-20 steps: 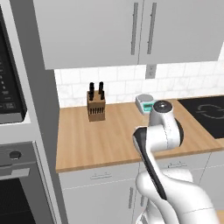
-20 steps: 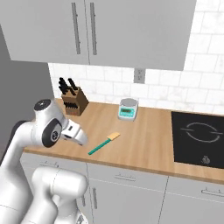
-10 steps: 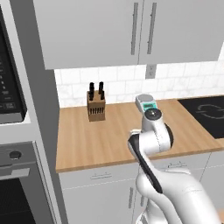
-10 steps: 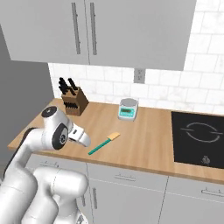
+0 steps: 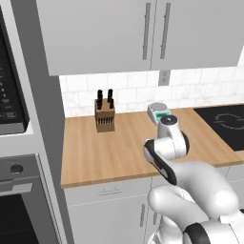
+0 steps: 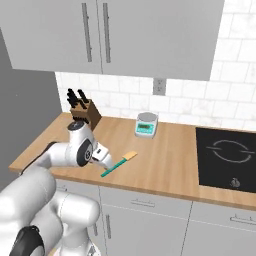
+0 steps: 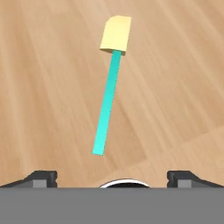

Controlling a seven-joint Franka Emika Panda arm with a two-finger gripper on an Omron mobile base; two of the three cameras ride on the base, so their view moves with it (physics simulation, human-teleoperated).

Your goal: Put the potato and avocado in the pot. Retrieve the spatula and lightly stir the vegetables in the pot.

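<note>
The spatula (image 7: 107, 105) lies flat on the wooden counter, its teal-green handle running up to a pale tan blade (image 7: 116, 34). In the right base view the spatula (image 6: 119, 164) lies near the counter's front, blade pointing towards the scale. My gripper (image 7: 112, 177) hovers above the handle's free end, open, its two dark fingertips (image 7: 41, 177) wide apart with nothing between them. From the right base view the gripper (image 6: 105, 157) sits just above the handle end. The pot, potato and avocado are out of view.
A wooden knife block (image 6: 82, 110) stands at the back left of the counter (image 6: 165, 165). A small kitchen scale (image 6: 146, 125) sits by the tiled wall. The black cooktop (image 6: 227, 155) lies to the right. Grey cabinets hang overhead.
The arm has swung forward and the hand has moved right, closer to the spatula's handle end. The jaws stayed open. The spatula has not moved.
</note>
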